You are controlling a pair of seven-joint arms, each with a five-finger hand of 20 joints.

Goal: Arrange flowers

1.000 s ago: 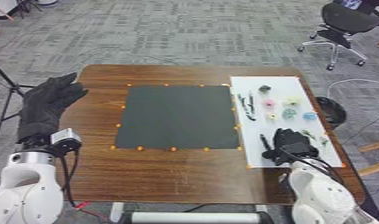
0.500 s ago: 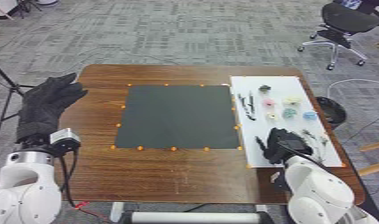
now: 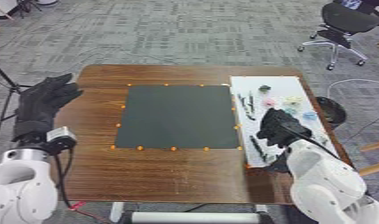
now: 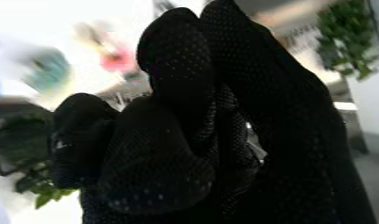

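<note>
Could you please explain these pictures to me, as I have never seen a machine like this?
This is a robot with two white arms and black-gloved hands. One current picture looks down from its head; the other comes from its right wrist, close to the glove. On the brown table lie a dark sheet and, to its right, a white sheet with small flowers and dark stems. The left hand is open; the right is over the white sheet. Whether it holds anything, I cannot tell.

On grey patterned carpet (image 3: 194, 35) stand a black wheeled chair (image 3: 345, 21) and, beside the wooden table (image 3: 105, 170), a dark bin (image 3: 339, 116).
</note>
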